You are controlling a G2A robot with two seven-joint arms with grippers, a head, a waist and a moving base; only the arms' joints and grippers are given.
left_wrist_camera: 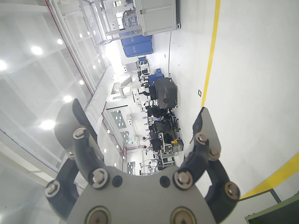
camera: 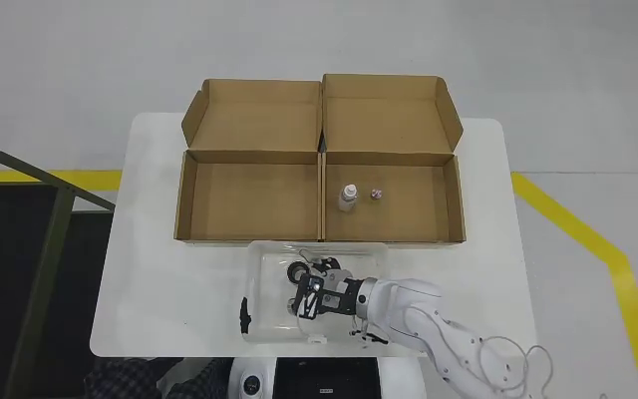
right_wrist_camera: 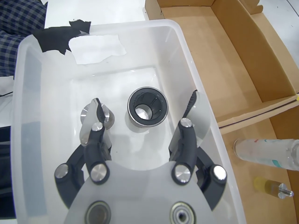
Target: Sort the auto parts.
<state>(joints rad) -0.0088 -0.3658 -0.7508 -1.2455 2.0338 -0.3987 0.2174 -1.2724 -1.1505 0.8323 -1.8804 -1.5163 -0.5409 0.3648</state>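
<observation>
Hovering over the clear bin [right_wrist_camera: 186, 54] on the white surface [camera: 150, 249], the right gripper [right_wrist_camera: 146, 96] is spread open, with nothing in it. A black cylindrical sleeve [right_wrist_camera: 154, 103] stands upright on the bin floor between its fingers. A round metal part [right_wrist_camera: 108, 117] sits partly behind one finger. The right-hand cardboard box [camera: 454, 209] holds a white bottle [camera: 348, 197] and a small part [camera: 376, 193]. The left gripper [left_wrist_camera: 140, 107] is also open and holds nothing.

Bin [right_wrist_camera: 205, 117] was clear, with black tape [right_wrist_camera: 56, 38] on its rim. In bin: sleeve [right_wrist_camera: 161, 108] black with silver edge, disc [right_wrist_camera: 108, 116] silver. Beside bin: boxes [right_wrist_camera: 210, 54] brown, table [camera: 150, 249] white.
</observation>
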